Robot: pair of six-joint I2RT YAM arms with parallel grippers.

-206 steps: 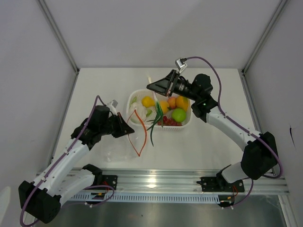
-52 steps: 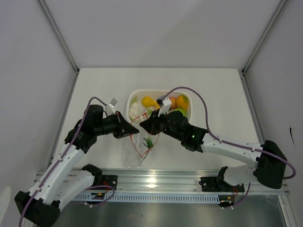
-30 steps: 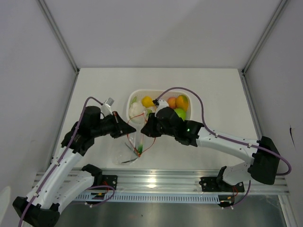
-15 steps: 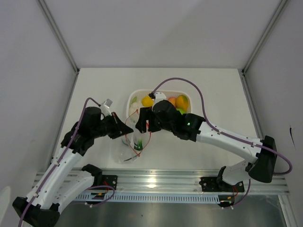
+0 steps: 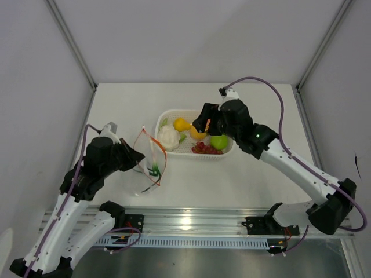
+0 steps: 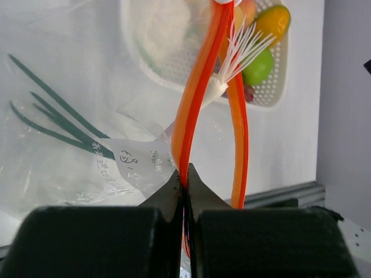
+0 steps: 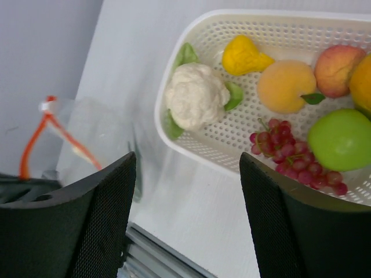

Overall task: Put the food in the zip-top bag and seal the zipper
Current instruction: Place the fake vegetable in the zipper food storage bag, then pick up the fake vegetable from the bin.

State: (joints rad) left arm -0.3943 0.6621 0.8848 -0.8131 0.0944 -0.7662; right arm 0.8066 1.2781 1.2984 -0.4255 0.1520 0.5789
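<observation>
Left pincer clamps tight on the zipper, green onion in the zip-top bag just beyond; right pincer hangs spread, cauliflower ahead.

The perforated basket is white, the cauliflower white, the apple green, the zipper orange.

walls: pale grey panels | table: white | near edge: aluminium rail
</observation>
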